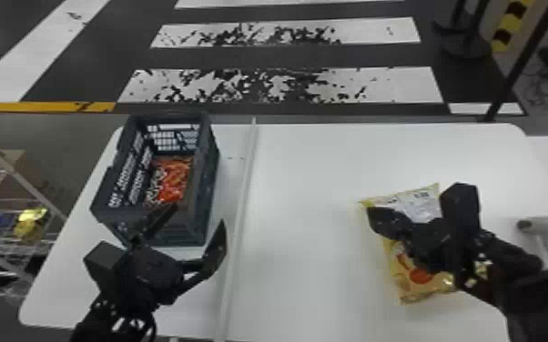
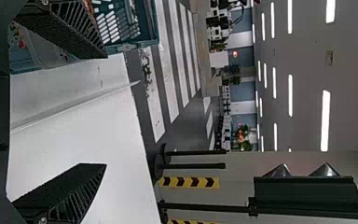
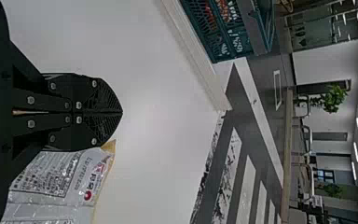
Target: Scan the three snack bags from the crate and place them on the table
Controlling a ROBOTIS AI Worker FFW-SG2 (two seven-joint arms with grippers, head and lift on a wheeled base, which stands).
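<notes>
Bag seen against the table, toward its right side and slanted a little, yellow with a pale printed panel at the far end and a red spot at the near one. Right over it, the right gripper, with fingers pressed together, covering much of the bag's middle in the head view. In the right wrist view, the same gripper with tips meeting and nothing visible between them, the bag's pale panel just beside. Holding the bag, just touching it or slightly above it — impossible to tell.

To the right, past the right forearm, the scanner on the table, head toward the bag, handle partly behind the arm.

On the left side of the table, the crate, dark and open-topped, with orange-and-red packs low inside; partly behind the near wall, so too hidden to count. At its near right corner, the left gripper, with fingers spread wide and nothing between, one of them in front of the near wall.

Between crate and bag, a raised pale strip — a low bar running from near edge to far edge.

Farther out, white floor stripes beyond the table, a wire rack with coloured packets at far left, and a dark slanting post at the far right corner.
</notes>
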